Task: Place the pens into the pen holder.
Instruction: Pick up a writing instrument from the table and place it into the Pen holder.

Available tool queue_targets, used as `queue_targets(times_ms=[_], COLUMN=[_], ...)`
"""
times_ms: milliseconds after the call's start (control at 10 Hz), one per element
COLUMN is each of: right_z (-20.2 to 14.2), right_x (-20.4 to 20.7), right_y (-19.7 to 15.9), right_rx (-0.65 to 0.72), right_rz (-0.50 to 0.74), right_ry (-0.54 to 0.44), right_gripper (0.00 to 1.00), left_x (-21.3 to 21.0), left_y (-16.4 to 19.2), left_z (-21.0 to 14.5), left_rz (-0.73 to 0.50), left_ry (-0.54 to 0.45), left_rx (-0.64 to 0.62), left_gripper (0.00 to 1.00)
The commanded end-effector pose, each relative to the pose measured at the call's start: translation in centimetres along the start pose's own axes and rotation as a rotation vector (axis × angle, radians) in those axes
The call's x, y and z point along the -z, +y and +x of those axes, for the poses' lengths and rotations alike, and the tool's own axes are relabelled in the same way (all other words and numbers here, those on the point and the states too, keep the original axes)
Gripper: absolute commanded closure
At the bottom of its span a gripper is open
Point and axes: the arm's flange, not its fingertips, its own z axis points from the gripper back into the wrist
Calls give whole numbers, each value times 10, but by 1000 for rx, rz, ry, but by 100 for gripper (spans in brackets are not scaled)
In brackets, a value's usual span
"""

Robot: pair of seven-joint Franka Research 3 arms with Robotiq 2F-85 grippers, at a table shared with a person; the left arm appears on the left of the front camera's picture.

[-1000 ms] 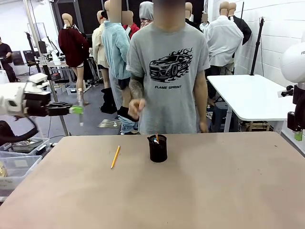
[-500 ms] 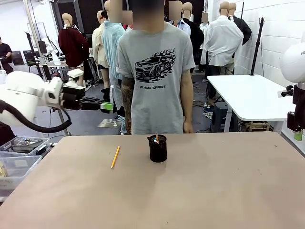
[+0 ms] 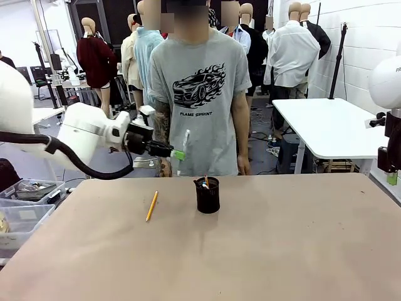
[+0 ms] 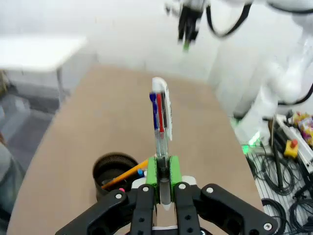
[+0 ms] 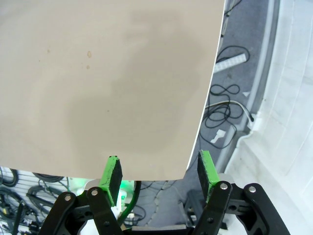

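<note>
My left gripper (image 3: 178, 154) hangs above the table, left of the black mesh pen holder (image 3: 207, 195), shut on a white-silver pen (image 3: 184, 145) with red and blue inner tubes (image 4: 160, 113). In the left wrist view the holder (image 4: 113, 172) lies left of the fingers with an orange stick leaning inside it. A red-tipped stick (image 3: 205, 181) pokes out of the holder. The yellow pencil (image 3: 151, 205) lies flat on the table left of the holder. My right gripper (image 5: 160, 174) stands open over the table's edge, nothing between its pads; it also hangs at the far right (image 3: 392, 177).
A person in a grey printed T-shirt (image 3: 200, 94) stands at the far side of the brown table (image 3: 250, 251), arms down. A white table (image 3: 329, 125) stands back right. Plastic bins (image 3: 22, 213) sit off the table's left edge. Cables (image 5: 230, 107) lie on the floor.
My left arm has swung rightward with the pen, from far left to just left of the holder. The person lowered the raised hand and shifted slightly. The pencil and holder stayed put.
</note>
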Motion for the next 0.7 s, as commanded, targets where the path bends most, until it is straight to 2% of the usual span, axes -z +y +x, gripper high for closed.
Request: queue_targets(times_ms=[0, 100, 200, 300, 600], right_z=[-1, -1, -1, -1, -1], right_x=[1, 1, 1, 1, 1], right_y=[-2, -2, -2, -2, -2], right_rx=[-20, -20, -20, -20, -20], right_rz=[-20, -20, -20, -20, -20], right_ry=[2, 2, 2, 2, 2], right_gripper=[22, 22, 22, 22, 22], left_x=[-18, -18, 4, 10, 42], left_y=[-7, -7, 2, 4, 48], left_z=[0, 0, 1, -5, -15], left_rz=[21, 21, -2, -22, -14], left_ry=[-66, -66, 6, -44, -83], left_rx=[35, 35, -3, 49, 66], left_gripper=[100, 100, 100, 100, 100])
